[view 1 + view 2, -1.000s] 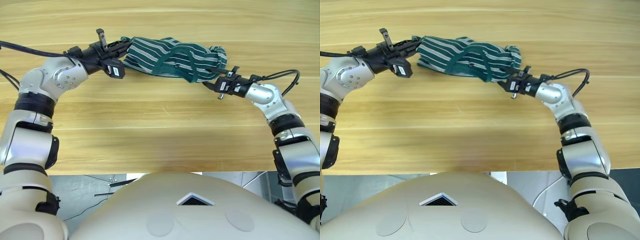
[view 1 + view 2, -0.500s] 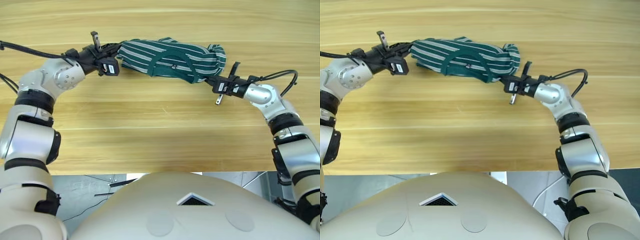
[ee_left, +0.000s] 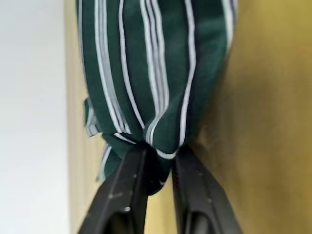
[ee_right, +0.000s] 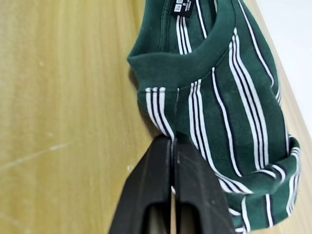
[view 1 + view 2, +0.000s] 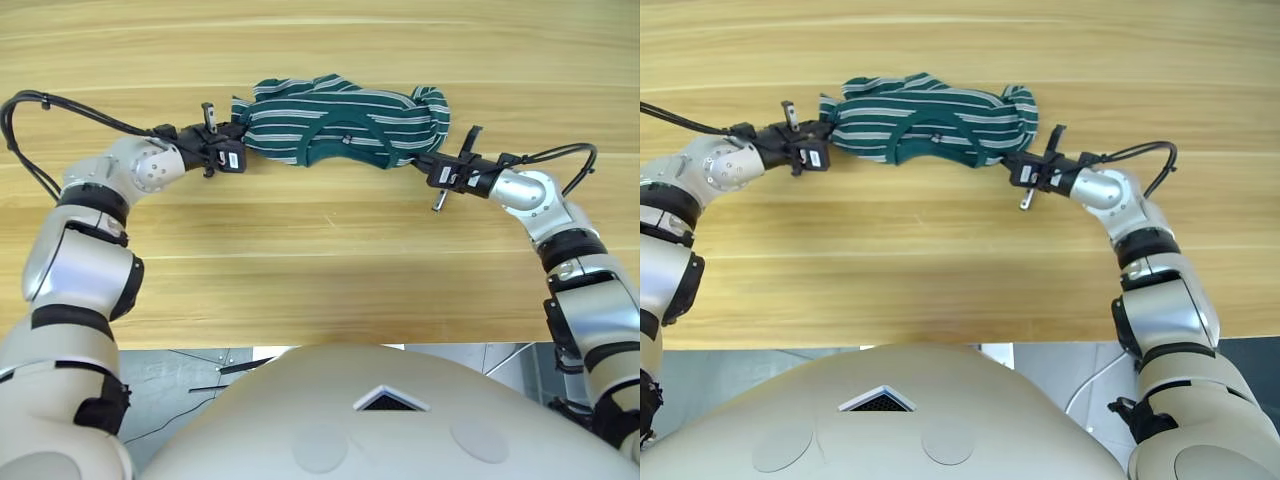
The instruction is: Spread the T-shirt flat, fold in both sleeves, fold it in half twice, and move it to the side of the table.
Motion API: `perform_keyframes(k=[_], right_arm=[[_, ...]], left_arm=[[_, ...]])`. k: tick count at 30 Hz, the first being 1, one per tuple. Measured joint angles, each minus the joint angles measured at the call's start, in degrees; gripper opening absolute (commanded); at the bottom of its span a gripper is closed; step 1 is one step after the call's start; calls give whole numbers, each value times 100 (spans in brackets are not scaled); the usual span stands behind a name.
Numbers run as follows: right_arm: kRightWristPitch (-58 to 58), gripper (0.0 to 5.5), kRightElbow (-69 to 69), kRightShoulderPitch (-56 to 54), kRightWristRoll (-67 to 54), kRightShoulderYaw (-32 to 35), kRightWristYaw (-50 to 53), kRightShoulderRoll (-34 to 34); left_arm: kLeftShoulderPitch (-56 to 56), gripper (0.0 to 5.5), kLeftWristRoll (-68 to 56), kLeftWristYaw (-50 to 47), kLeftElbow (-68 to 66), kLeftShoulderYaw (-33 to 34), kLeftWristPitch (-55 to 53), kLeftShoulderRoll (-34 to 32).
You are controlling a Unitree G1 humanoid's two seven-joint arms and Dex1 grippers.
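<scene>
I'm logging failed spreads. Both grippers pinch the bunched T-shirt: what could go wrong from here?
1. The left gripper and right gripper each pinch only a small tuck of the T-shirt; pulling apart could slip one free.
2. It lies bunched on the table, so folds might get trapped.

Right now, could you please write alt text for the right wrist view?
The right gripper is shut on a fold of a green, white-striped T-shirt just beside its collar, with the wooden table beneath.
</scene>
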State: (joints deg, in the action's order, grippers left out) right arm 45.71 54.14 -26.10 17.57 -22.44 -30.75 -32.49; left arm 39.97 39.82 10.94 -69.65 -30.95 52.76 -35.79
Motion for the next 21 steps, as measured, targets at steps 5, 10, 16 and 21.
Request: perform_keyframes(k=[5, 10, 16, 21], right_arm=[[0, 0, -11, 18, -1, -5, 0, 2], [0, 0, -21, 38, -7, -3, 1, 2], [-1, 0, -103, 90, -31, 1, 1, -2], [-8, 0, -142, 123, -46, 0, -5, -9]], left_arm=[[-1, 193, 161, -398, 83, -71, -338, -71], [71, 265, 229, -469, 82, -181, -639, -238], [-19, 287, 248, -433, 313, -244, -809, -560], [-648, 287, -415, 274, 1255, -138, -277, -949]])
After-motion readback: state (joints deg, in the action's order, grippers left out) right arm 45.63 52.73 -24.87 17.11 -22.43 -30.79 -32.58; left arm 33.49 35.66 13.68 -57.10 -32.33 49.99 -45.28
